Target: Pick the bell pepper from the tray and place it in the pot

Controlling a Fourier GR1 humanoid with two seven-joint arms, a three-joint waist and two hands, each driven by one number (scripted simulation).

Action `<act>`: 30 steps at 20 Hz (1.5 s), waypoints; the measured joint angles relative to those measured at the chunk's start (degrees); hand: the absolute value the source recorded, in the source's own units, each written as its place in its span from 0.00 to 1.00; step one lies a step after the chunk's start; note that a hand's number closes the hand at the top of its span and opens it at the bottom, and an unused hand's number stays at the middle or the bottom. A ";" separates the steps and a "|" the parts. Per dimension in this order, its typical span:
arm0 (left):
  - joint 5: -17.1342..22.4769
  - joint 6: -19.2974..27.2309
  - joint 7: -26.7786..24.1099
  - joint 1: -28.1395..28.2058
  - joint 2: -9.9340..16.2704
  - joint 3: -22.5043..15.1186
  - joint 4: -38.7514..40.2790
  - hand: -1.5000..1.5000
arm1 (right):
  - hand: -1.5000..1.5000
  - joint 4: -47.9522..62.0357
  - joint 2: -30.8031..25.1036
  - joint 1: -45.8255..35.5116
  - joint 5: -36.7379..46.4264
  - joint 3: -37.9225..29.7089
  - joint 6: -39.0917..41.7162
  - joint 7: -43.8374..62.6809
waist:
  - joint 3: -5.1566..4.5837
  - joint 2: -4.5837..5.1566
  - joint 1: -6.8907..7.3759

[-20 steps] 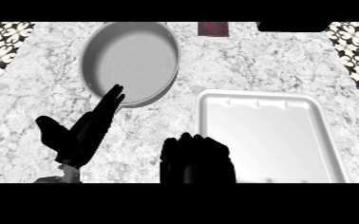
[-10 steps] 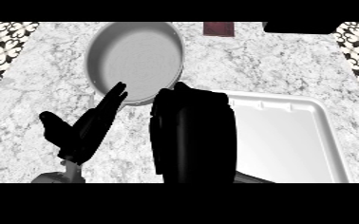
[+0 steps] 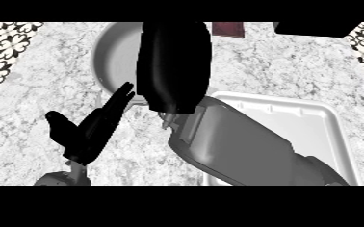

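The grey round pot (image 3: 113, 60) stands on the marble counter at the upper left. My right hand (image 3: 174, 65) hangs over the pot's right half, its black back turned to the view, with the grey forearm (image 3: 238, 146) behind it crossing the white tray (image 3: 316, 120). No bell pepper shows anywhere; the bare part of the tray holds nothing, and whatever is under the right hand is hidden. My left hand (image 3: 92, 127) rests open at the lower left, fingers pointing up toward the pot's near rim.
A dark red object (image 3: 227, 29) lies at the counter's far edge to the right of the pot. A black object (image 3: 313, 28) sits at the far right corner. Patterned tiles (image 3: 14, 36) border the counter on the left.
My right hand has risen from the tray's near left corner and travelled forward and left, now over the pot. The left hand has stayed put.
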 measured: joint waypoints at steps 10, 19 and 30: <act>-0.46 -0.58 0.04 -1.19 -0.59 -0.29 0.53 0.50 | 1.00 25.85 0.26 -11.91 -9.14 -3.94 -12.04 -7.04 | -0.01 0.75 1.43; -1.68 -0.24 1.80 -3.43 -1.84 -2.13 0.21 0.50 | 1.00 41.69 0.46 -16.32 -17.48 -4.83 -23.97 -12.44 | -0.08 1.77 4.13; -1.66 -1.32 1.75 -5.22 -2.77 -3.02 0.67 0.50 | 0.00 45.82 0.47 -14.24 -31.00 -10.42 -39.40 -22.32 | 0.05 3.02 6.69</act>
